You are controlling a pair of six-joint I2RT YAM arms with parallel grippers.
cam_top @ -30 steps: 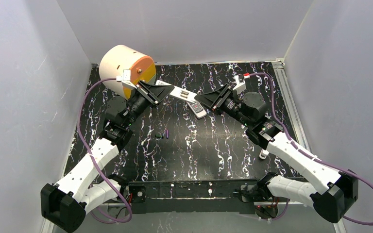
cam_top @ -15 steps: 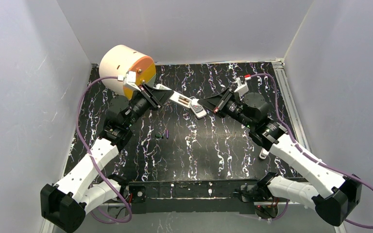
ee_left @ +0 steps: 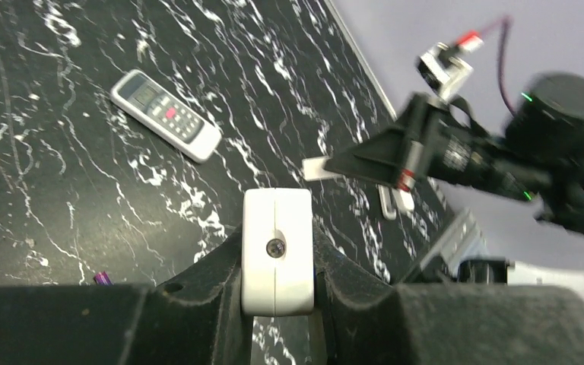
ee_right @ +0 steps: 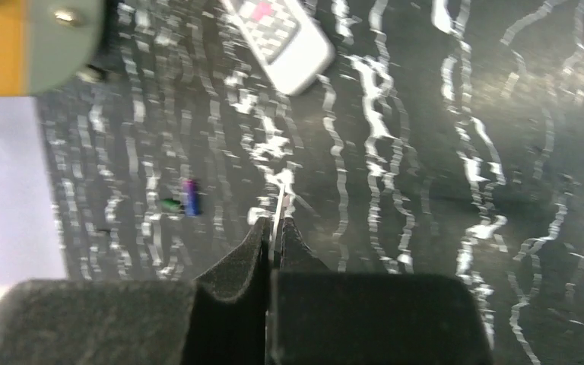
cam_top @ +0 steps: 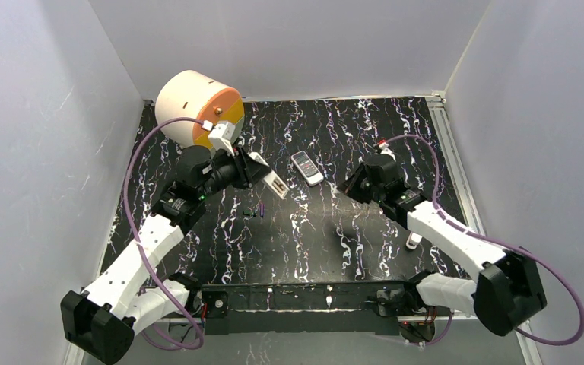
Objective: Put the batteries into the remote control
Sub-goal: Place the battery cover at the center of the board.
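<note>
**Operator:** Jaw status?

**Technician:** Left jaws clamped on the white remote control. Right jaws together on a thin white plate.

**Operator:** Batteries?

**Technician:** The batteries lie on the tabletop — just nearside of the left jaws, the closer pair, and left of the right jaws. Long axis runs roughly near-to-far.

Right wrist view blurred: white remote cut at top, batteries smears. In right gripper, thin white piece edge-on, unidentifiable. Behind left gripper: near end of white remote, half of purple battery.
</note>
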